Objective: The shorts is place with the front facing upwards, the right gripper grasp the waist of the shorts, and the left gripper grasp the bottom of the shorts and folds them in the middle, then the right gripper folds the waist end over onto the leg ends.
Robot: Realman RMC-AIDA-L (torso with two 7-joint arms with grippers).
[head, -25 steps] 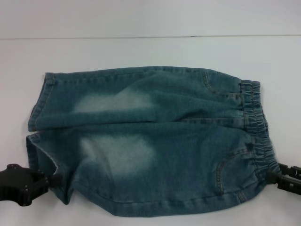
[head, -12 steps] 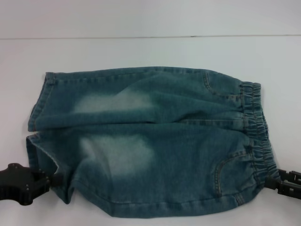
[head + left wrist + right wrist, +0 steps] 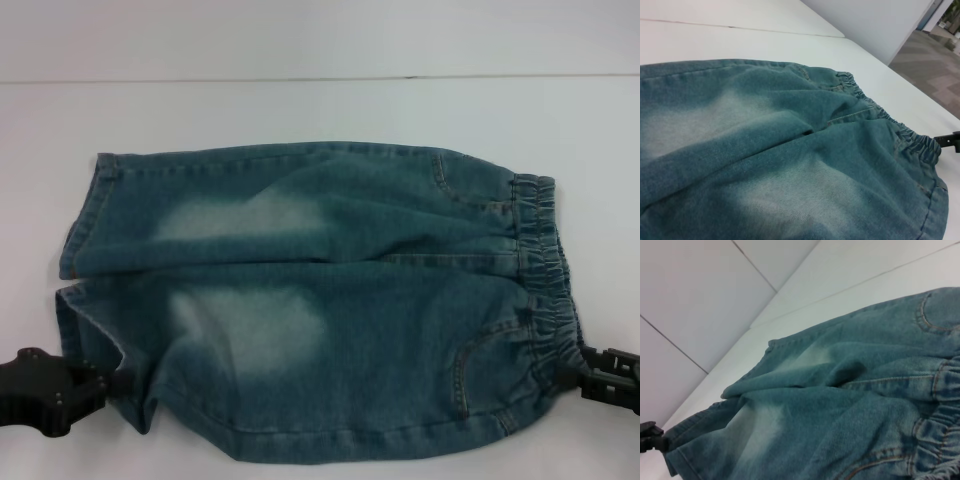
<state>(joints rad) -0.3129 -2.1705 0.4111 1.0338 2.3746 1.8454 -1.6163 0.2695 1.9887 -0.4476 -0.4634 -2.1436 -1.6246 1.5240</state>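
Observation:
The blue-green denim shorts [image 3: 320, 300] lie flat, front up, on the white table [image 3: 300, 110]. Their ruffled waist [image 3: 545, 270] is at the right and the flat leg hems [image 3: 80, 220] are at the left. My left gripper [image 3: 118, 380] sits at the near left corner, shut on the bottom hem of the near leg, where the cloth is slightly raised. My right gripper [image 3: 572, 378] is at the near right corner, shut on the waist. The left wrist view shows the shorts [image 3: 790, 165] and the right gripper [image 3: 941, 140]. The right wrist view shows the shorts [image 3: 840, 405] and the left gripper [image 3: 659, 442].
A seam line [image 3: 320, 78] runs across the white table behind the shorts. In the left wrist view the table's far edge [image 3: 900, 75] drops to a grey floor [image 3: 935, 65].
My right gripper has shifted slightly left, and the near waist corner has moved in with it. The left gripper and the hems have stayed put.

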